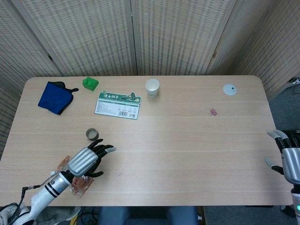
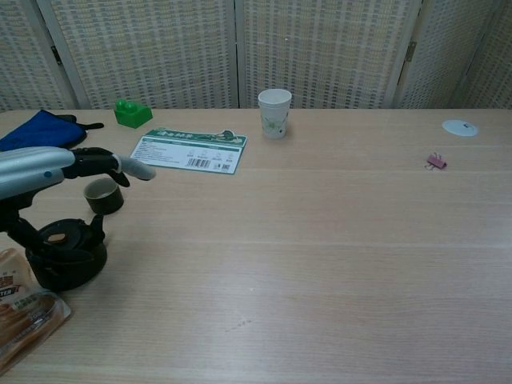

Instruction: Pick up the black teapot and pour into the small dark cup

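Observation:
The black teapot (image 2: 66,256) stands near the table's front left corner, lid on, spout toward the small dark cup (image 2: 104,196). In the head view my left hand (image 1: 87,158) covers the teapot from above, and the cup (image 1: 92,134) sits just beyond its fingertips. In the chest view the same left hand (image 2: 56,170) hovers over the pot with its fingers stretched out and apart, thumb hanging beside the lid, holding nothing. My right hand (image 1: 290,160) rests off the table's right edge, fingers apart and empty.
A snack packet (image 2: 24,316) lies just in front of the teapot. Further back are a blue cloth (image 1: 55,96), a green block (image 1: 90,84), a printed card (image 1: 117,105), a paper cup (image 1: 152,87), a white disc (image 1: 229,89) and a pink clip (image 1: 213,112).

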